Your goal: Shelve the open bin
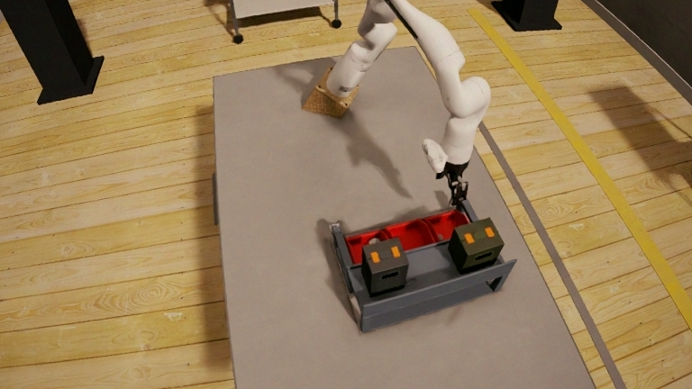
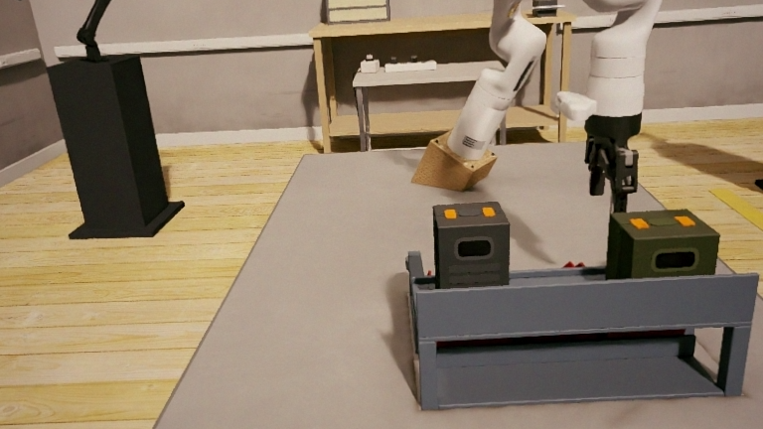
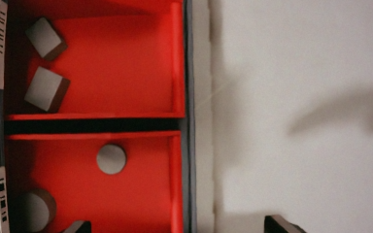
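Note:
Three red bins stand in a row on the grey shelf [image 1: 428,301] [image 2: 585,307] [image 3: 189,170]: a left bin [image 1: 358,239], a middle bin [image 1: 409,234] [image 3: 112,63] and a right bin [image 1: 451,221] [image 3: 141,194]. In the wrist view the middle bin holds two grey blocks [image 3: 46,89] and the right bin holds two round grey parts [image 3: 111,159]; a narrow dark gap separates these bins. Their front edges sit just inside the shelf's lip. The left bin shows a pale part [image 1: 374,240]. My gripper [image 1: 459,200] [image 2: 611,187] [image 3: 181,226] is open and empty, above the shelf's right front.
A dark grey box [image 1: 385,270] [image 2: 469,272] and a green box [image 1: 477,255] [image 2: 621,244] stand on the shelf's upper board, behind the bins. The shelf stands on the grey table [image 1: 286,185] [image 2: 315,289] [image 3: 291,49]. The shelf's side walls bound the row.

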